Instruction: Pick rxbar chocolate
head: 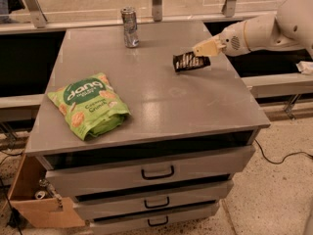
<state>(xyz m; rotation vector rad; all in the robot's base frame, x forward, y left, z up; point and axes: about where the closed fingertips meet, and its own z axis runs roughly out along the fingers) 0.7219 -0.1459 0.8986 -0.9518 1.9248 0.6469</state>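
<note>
Camera view: a grey drawer cabinet is shown mid-frame, with a green dang bag laid at its left. At upper right, the gripper is clamped on the rxbar chocolate, which is held tilted just below and left of it, over the cabinet top.

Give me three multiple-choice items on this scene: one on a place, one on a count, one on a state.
1. Where over the cabinet top is the gripper? A near left corner; B at the snack bar's right end; C dead centre.
2. How many drawer handles show? A one; B three; C five.
3. How does the can stand? A upright; B on its side; C crushed flat.
Answers: B, it meets the snack bar at far right; B, one handle per drawer front; A, its top faces up.
</note>
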